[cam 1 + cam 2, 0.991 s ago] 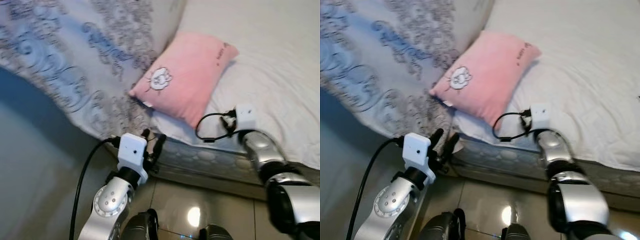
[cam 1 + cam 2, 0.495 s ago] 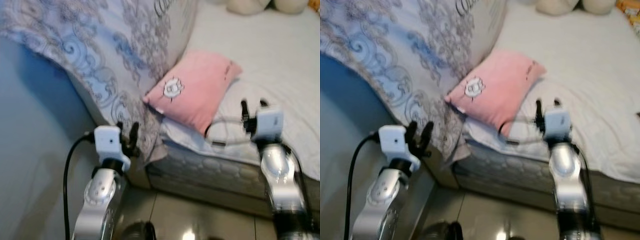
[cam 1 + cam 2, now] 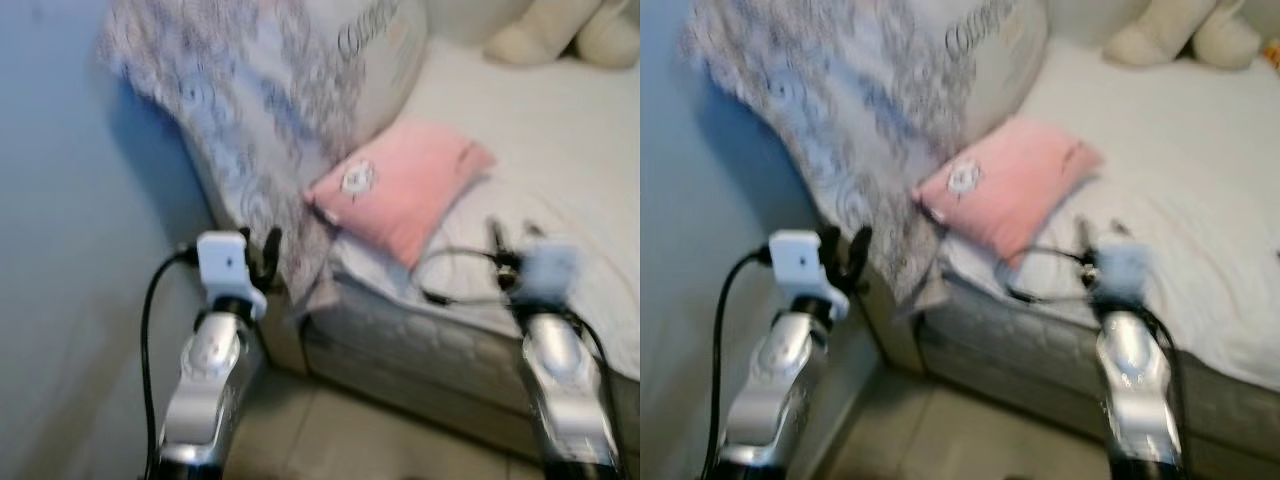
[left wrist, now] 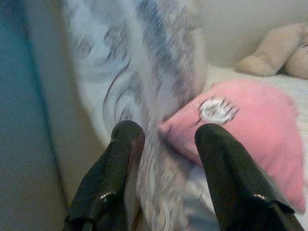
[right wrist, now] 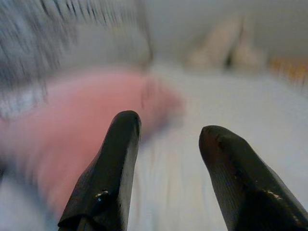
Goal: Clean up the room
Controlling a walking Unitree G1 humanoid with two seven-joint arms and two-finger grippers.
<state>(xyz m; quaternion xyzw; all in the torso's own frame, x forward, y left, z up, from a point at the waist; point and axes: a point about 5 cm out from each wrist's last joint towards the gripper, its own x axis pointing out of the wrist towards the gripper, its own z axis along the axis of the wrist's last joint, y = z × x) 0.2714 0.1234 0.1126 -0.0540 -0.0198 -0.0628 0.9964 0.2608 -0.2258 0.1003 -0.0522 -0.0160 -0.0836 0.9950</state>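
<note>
Both pincers point(image 4: 166, 144) point(image 5: 168, 144) wide; pink pillow point(image 3: 405, 185) on white bed point(image 3: 560, 150), patterned quilt point(image 3: 260, 110) beside.

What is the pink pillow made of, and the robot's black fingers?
The pink pillow looks like soft, matte cloth, probably stuffed: it sags and has rounded corners. The left gripper's fingers look like hard, smooth plastic or rubber, since light glints off them; which one is unclear.
</note>
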